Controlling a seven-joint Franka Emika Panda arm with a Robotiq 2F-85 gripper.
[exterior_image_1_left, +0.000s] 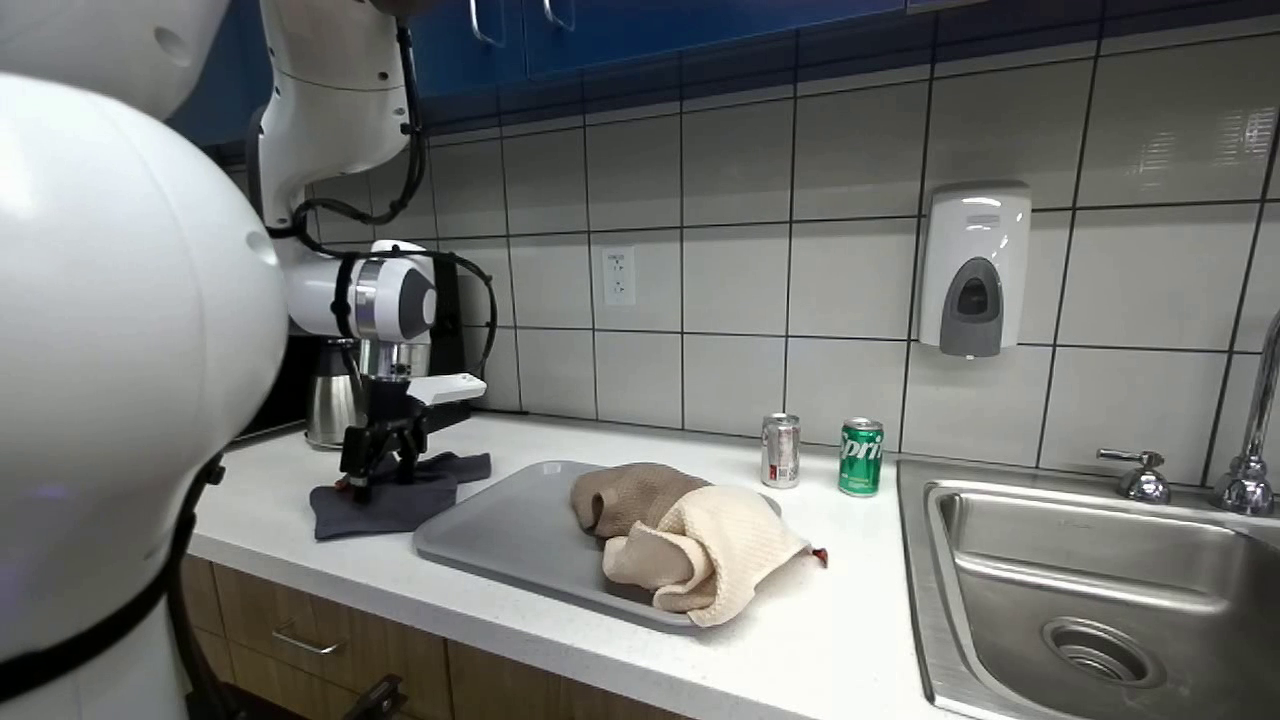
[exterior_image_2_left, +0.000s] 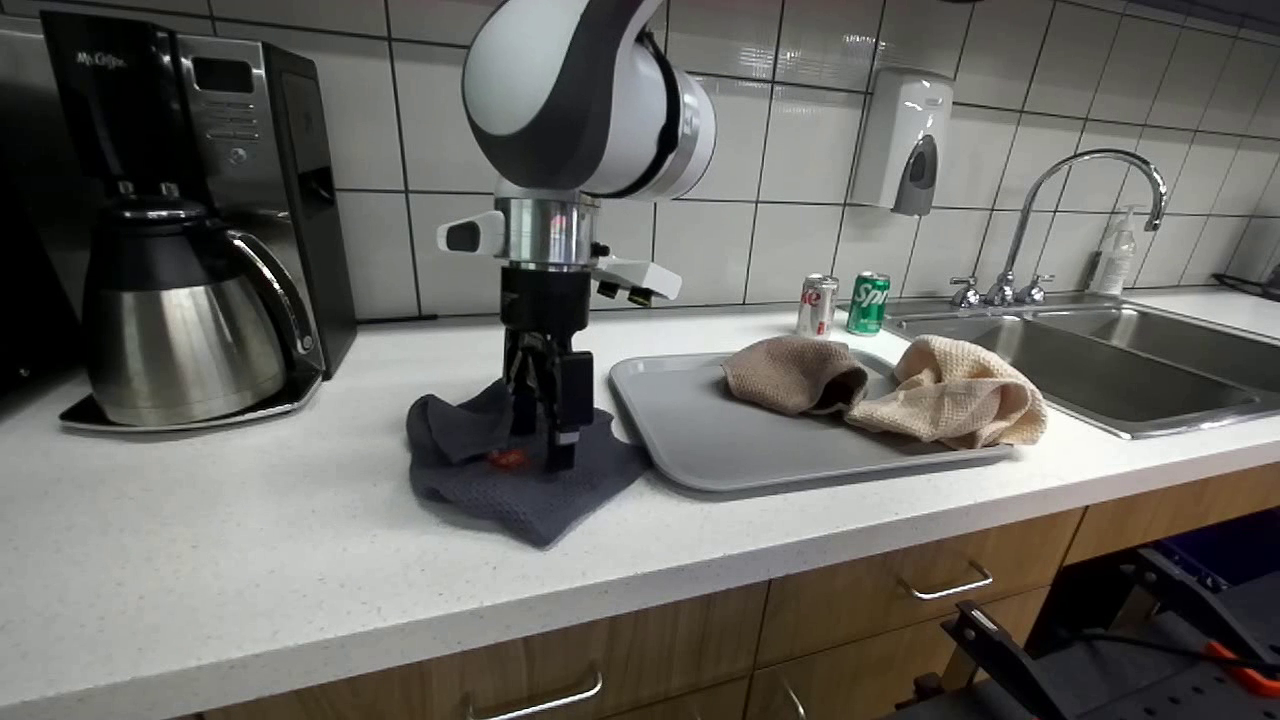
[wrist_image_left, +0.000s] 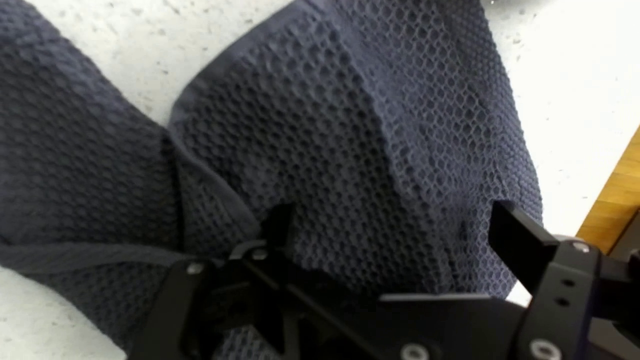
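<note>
Straddling a dark blue-grey, waffle-textured cloth (exterior_image_2_left: 520, 500), the black two-fingered gripper (wrist_image_left: 392, 220) pointed down with its jaws spread wide and nothing held between them. In the wrist view the black fingers (wrist_image_left: 520, 240) stood well apart, with fabric showing in the gap. In both exterior views the tips reached down to the cloth, though whether they pressed on it could not be told. The cloth lay rumpled and partly folded over itself on the white speckled countertop (exterior_image_2_left: 250, 520), just beside a grey rectangular tray with rounded corners (exterior_image_2_left: 700, 430), and not on it. A small orange-red patch (exterior_image_2_left: 508, 459) showed on the fabric near the fingertips; what this was could not be made out.

As far as could be judged, the reach to the dark cloth was all but complete, while the grip was not yet made: no part of the fabric was pinched or raised by the fingers. Closing on it seemed the part left undone.

On the tray, well apart from the gripper, a crumpled brown textured cloth (exterior_image_2_left: 790, 372) rested beside a crumpled cream textured cloth (exterior_image_2_left: 960, 395), which spilled over the rim; neither was being handled. Beyond them, near the tiled wall (exterior_image_1_left: 740, 290), stood a silver metal can (exterior_image_1_left: 780, 450) and a green Sprite can (exterior_image_1_left: 860, 457).
</note>
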